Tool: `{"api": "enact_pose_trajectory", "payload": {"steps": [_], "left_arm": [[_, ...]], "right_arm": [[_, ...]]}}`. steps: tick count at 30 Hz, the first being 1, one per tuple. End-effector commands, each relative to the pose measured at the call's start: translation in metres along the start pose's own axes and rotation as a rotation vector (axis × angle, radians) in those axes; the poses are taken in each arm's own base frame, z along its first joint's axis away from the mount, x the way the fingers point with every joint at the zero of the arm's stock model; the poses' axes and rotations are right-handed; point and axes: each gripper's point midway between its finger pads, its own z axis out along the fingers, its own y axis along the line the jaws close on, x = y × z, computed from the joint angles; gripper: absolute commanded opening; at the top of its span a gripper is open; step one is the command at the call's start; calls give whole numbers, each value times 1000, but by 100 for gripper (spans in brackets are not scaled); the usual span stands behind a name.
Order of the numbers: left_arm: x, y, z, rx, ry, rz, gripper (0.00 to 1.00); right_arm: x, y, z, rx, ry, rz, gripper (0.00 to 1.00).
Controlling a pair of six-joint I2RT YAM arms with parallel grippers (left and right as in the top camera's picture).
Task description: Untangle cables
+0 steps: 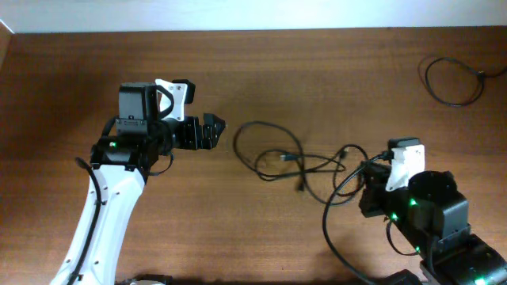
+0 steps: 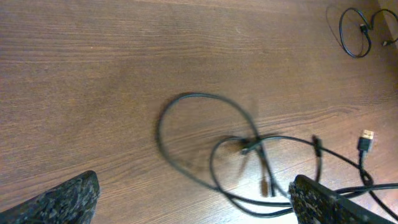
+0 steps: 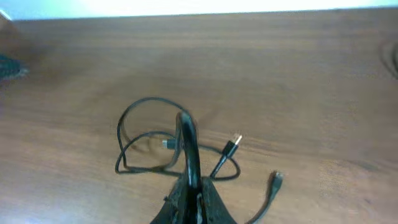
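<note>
wooden table (image 1: 317, 71), tangled cables (image 1: 289, 157) at its middle; left hand (image 1: 215, 126) released, right hand (image 3: 191, 190) clenched on the cables.

The desk (image 1: 317, 71) is shown in warm brown, streaked with a fine wood-grain pattern. The cables (image 1: 273, 154) are seen as black throughout, one plug (image 2: 367, 135) being tipped in pale metal. The left gripper (image 1: 214, 131) is finished in speckled black; the left arm (image 1: 103, 214) is clad in white, dotted with green lights (image 1: 112, 144)
</note>
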Motion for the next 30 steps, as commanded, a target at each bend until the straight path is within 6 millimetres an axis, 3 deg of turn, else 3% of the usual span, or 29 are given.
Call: {"api": "enact_pose_trajectory", "payload": {"steps": [1,7,9,12,13,16,19,21,23,30], "left_arm": [[-3,-1,-1,-2,-7,24,99],[-1,-2,-1,4,2,19,99],[10,-13,1,76,48,-5,99],[48,0,9,4,212,-301,99],[68,9,16,-62,285,-483,99],[85,3,31,-120,349,-537,99],[96,-4,40,-242,352,-501,99],[97,-12,43,-243,349,-552,99],[97,-14,43,-237,351,-598,99],[100,-20,43,-223,361,-692,99]], "right_arm": [[-4,2,-5,-22,-6,5,4],[-1,16,-6,-98,17,39,4],[0,19,-6,-117,23,39,4],[0,19,-6,-117,21,42,4],[0,19,-6,-117,21,42,4],[-3,19,-6,-120,12,59,4],[-39,35,-16,-203,-115,137,4],[-68,44,-31,-248,-213,153,4],[-84,47,-42,-263,-267,151,4],[-100,51,-47,-286,-318,173,4]]}}
